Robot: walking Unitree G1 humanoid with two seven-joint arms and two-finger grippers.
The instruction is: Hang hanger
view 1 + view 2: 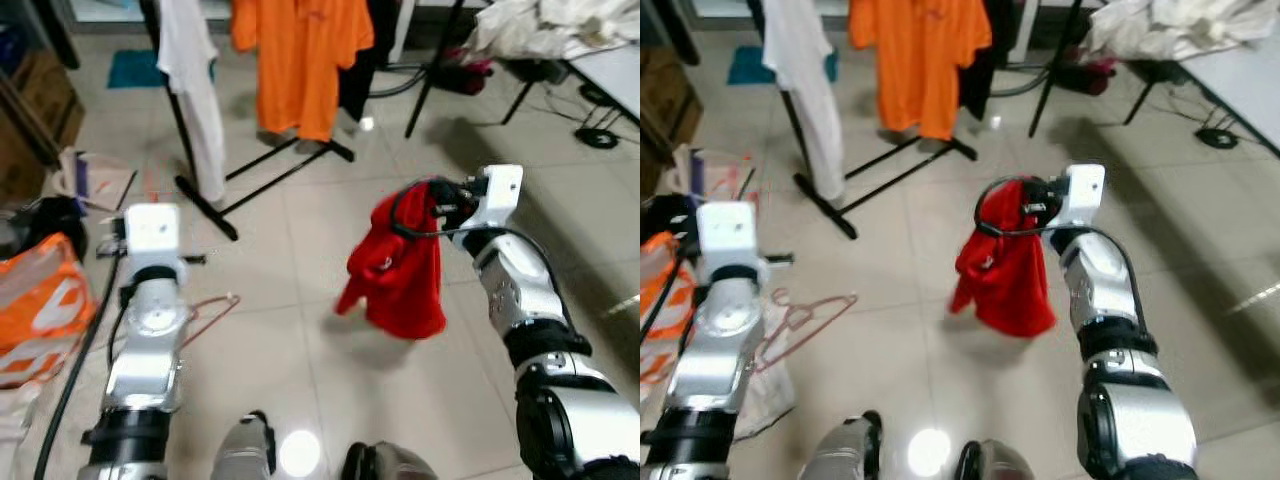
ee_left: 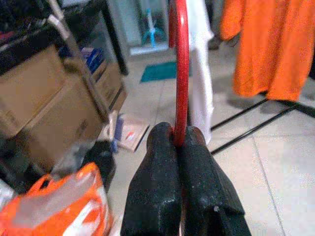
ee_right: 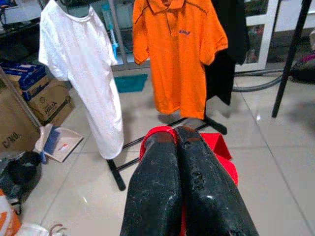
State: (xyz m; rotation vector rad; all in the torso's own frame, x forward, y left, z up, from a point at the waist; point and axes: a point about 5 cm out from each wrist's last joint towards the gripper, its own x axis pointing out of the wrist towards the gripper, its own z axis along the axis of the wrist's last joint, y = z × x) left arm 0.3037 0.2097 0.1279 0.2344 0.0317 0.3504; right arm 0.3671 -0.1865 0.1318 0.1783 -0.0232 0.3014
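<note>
Both black fingers of the left gripper (image 2: 179, 142) pinch a red hanger (image 2: 181, 73). Further right, the right gripper (image 1: 1032, 211) clamps a red shirt (image 1: 1005, 270) above the tiled floor (image 1: 300, 350). Beyond stands a rack (image 1: 265, 165) carrying an orange shirt (image 3: 179, 54) and a white shirt (image 3: 86, 69).

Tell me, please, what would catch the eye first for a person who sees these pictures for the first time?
The red shirt stands out first: it hangs in mid-air over the tiled floor, held up by the right tool. Behind it, an orange polo shirt and a white T-shirt hang on a black clothes rack. The left tool is shut on a red hanger hook.
</note>
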